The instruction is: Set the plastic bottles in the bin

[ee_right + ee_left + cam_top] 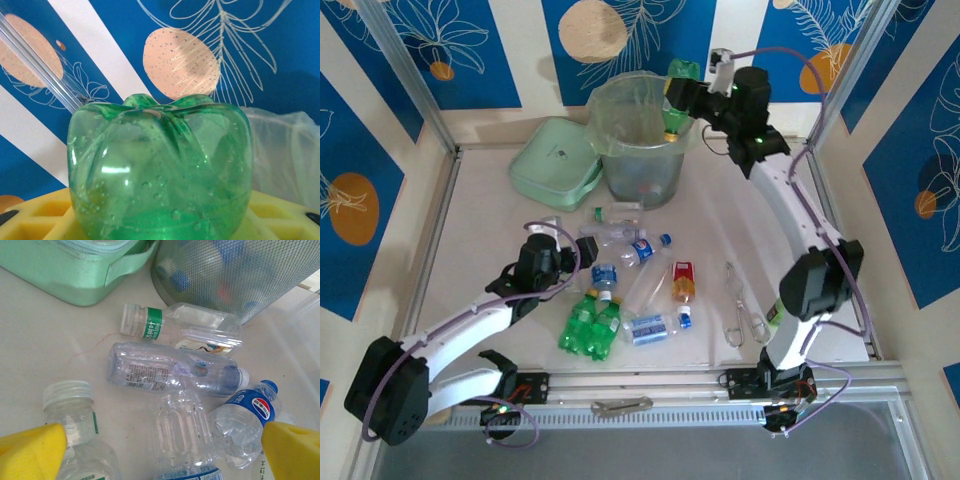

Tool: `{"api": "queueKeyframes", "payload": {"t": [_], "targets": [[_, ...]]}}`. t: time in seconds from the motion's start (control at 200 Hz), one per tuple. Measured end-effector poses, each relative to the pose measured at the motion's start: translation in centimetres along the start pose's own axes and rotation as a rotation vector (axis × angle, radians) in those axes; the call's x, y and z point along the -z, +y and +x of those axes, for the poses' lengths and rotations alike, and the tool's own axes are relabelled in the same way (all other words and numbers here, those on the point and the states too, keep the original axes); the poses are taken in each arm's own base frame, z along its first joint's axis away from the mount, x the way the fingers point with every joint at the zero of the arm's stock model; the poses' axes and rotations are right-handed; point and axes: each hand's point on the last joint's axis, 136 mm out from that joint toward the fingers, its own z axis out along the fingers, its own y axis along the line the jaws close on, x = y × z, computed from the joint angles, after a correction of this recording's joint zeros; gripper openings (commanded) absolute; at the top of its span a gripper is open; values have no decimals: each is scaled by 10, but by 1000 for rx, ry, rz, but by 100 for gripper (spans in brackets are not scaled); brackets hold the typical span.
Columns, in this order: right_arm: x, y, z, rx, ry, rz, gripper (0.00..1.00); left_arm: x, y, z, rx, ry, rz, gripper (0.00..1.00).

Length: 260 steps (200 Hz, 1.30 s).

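The right tool (160, 227) grips a green bottle (160, 160) (its base upward).

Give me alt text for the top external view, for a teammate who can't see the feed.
The right end effector holds a green bottle over the rim of the bin at the far side of the table. The left end effector is open over the loose bottles lying mid-table.

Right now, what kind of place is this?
Probably a robot practice booth, not a home. A left arm and a right arm are bolted to a white table, a metal frame holds blue patterned walls around it, and plastic bottles lie scattered by a bin.
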Motion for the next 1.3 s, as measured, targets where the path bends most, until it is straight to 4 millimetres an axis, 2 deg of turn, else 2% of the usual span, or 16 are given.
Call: {"api": "queueKeyframes", "payload": {"t": [0.245, 0.385, 0.545, 0.63, 0.69, 0.765, 0.855, 1.125, 1.301], "targets": [[-67, -5, 7, 47, -1, -24, 57, 14, 6, -9, -27, -40, -20, 99], [-90, -14, 9, 63, 5, -19, 59, 19, 9, -11, -34, -50, -39, 99], [-108, -28, 29, 76, 55, 9, 63, 22, 15, -11, -34, -57, -62, 99], [-115, -32, 43, 78, 88, 19, 67, 23, 18, -9, -35, -52, -72, 100], [-118, -34, 52, 79, 110, 26, 73, 23, 19, -8, -39, -49, -75, 100], [-120, -36, 59, 72, 128, 31, 82, 23, 20, -7, -44, -43, -79, 99], [-120, -35, 63, 71, 140, 32, 87, 23, 21, -5, -45, -37, -83, 99], [-115, -22, 43, 85, 101, 13, 88, 25, 20, -7, -43, -44, -78, 99], [-110, -22, 47, 88, 129, 24, 88, 25, 21, -6, -35, -41, -81, 100]]}}
